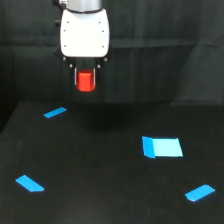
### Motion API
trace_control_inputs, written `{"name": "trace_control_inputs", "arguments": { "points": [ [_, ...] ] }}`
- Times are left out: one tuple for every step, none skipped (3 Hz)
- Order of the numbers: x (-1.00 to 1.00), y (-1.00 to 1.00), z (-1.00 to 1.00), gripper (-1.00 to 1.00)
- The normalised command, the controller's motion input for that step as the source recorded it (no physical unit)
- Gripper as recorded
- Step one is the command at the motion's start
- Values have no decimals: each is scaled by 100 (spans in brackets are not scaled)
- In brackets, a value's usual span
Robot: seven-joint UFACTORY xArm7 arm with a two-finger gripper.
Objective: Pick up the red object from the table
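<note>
**Red block held between the jaws, clear of the table**

The relation that matters here is vertical. The red object (pixel 86 81) sits in the upper centre-left of the frame, directly beneath the white gripper head, and the gripper (pixel 85 80) is clenched on it: a thin dark finger shows on each side of the block, pressed against its flanks, with the block's lower end poking out just below the fingertips. The block stands upright, its long axis in line with the arm's own downward axis, so there is no sideways offset between the pincer and the thing it grasps.

Below it, the table (pixel 100 165) fills the lower half of the frame as a matte black surface. The block appears well apart from that surface: dark backdrop shows beneath it, and the table's far edge lies lower in the picture than the block's underside. A faint darker smudge on the table under the arm may be its shadow, though this is too dim to be sure of.

Four flat blue patches lie on the table: one at left of centre (pixel 55 113), nearest the arm; a larger rectangular one at right of centre (pixel 162 147); one at lower left (pixel 30 183); one at lower right (pixel 199 192). None touches the block.

By my judgement the pick is essentially done; what remains is keeping the grip firm while the block hangs above the surface.
</note>
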Motion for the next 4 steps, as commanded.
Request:
{"name": "trace_control_inputs", "arguments": {
  "points": [
    [-6, 0, -2, -98],
    [-7, 7, 2, -97],
    [-9, 0, 0, -100],
    [1, 0, 8, -93]
  ]
}}
